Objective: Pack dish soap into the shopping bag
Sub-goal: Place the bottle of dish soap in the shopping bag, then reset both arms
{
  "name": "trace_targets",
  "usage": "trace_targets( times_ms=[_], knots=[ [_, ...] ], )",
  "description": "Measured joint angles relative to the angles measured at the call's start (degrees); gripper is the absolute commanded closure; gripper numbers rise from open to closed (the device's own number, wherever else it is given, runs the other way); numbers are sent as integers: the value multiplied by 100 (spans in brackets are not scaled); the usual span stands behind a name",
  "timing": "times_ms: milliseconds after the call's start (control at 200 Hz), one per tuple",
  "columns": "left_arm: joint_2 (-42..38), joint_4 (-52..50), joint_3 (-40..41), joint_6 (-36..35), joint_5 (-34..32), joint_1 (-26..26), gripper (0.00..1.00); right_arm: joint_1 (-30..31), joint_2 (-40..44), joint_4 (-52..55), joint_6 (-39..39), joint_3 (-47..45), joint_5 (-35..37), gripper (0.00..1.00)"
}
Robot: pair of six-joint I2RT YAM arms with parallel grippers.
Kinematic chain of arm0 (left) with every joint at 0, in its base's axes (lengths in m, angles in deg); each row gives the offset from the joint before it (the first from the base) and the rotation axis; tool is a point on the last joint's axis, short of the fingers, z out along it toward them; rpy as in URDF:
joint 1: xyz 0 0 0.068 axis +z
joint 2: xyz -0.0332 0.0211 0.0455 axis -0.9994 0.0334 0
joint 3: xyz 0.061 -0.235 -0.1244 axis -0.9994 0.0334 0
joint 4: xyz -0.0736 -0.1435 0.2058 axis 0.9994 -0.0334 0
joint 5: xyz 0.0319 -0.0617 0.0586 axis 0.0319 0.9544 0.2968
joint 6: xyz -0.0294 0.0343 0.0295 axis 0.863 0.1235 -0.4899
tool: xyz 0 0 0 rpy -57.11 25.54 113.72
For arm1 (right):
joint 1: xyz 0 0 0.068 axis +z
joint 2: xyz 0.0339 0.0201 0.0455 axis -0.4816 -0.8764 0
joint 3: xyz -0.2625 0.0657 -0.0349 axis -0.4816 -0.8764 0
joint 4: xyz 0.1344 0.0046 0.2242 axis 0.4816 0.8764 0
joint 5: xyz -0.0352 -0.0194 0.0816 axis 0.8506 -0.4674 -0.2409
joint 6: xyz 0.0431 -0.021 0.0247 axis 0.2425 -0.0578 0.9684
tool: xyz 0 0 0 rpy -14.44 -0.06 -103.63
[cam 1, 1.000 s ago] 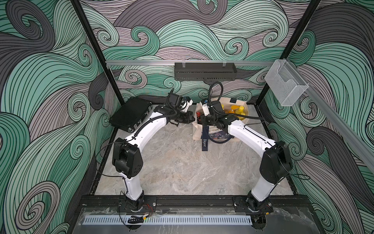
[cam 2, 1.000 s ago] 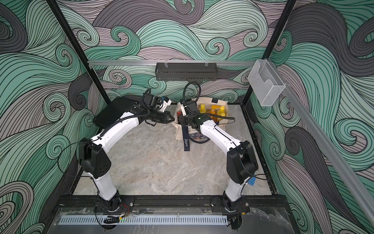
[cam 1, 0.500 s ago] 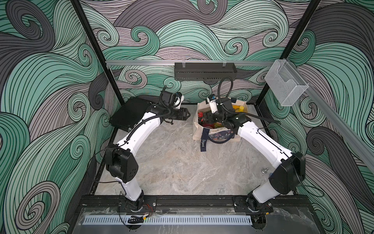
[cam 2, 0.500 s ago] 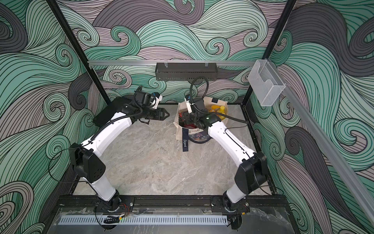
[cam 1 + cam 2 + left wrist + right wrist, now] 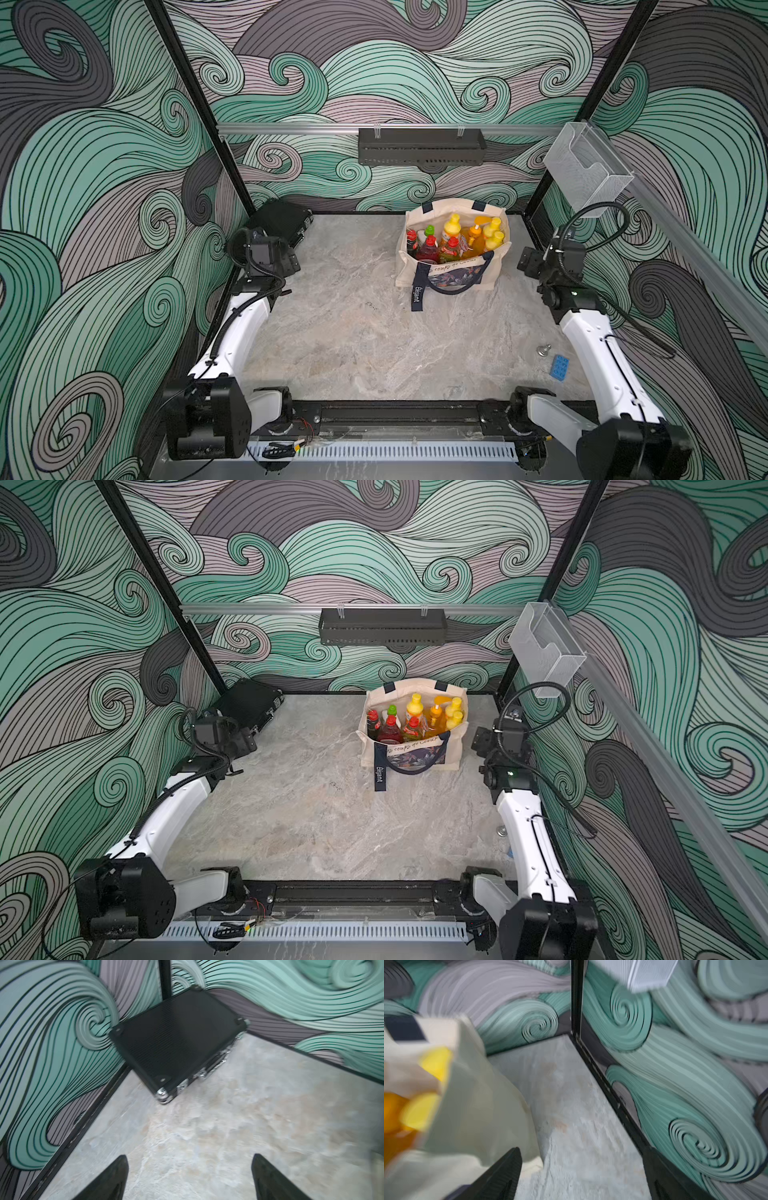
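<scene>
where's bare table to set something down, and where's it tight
Widest bare table: the middle, bordered by the black case, the shopping bag and the front rail. Also bare: between case and bag along the back wall. Tight: the bag, packed with bottles; a blue piece and metal knob lie beside the right arm.

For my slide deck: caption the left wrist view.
Open jaws hover above the marble table, facing a black hard case in the corner.

Likely a robotics lab cell: wave-printed walls [image 5: 415, 62] and black posts [image 5: 199, 104] enclose a marble-look tabletop [image 5: 353, 340].
</scene>
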Motion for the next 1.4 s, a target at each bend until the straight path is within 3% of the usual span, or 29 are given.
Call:
trace_targets(
  times_ms=[140,290,415,495,625,766,1401],
  knots=[
    [332,573,754,-63,-334,149,8,0,-382,-861,203,-1233,-245,3],
    [802,1838,1338,-286,-271,216,10,219,-713,-2133,225,-1906,-470,0],
    [901,2839,1985,-452,2,216,12,595,-1226,-3462,-72,-2236,-669,0],
    [896,3705,2385,-603,249,219,2,767,-1550,-4190,-323,-2413,-769,1],
    [1478,4935,2712,-833,619,219,1,874,-1781,-4962,-601,-2516,-955,0],
    [1808,4992,2391,-1123,1095,216,2,870,-2533,-6059,-815,-2577,-1217,1],
    [1805,5108,2236,-1281,1362,216,2,706,-2702,-6116,-868,-2557,-1694,1]
  ],
)
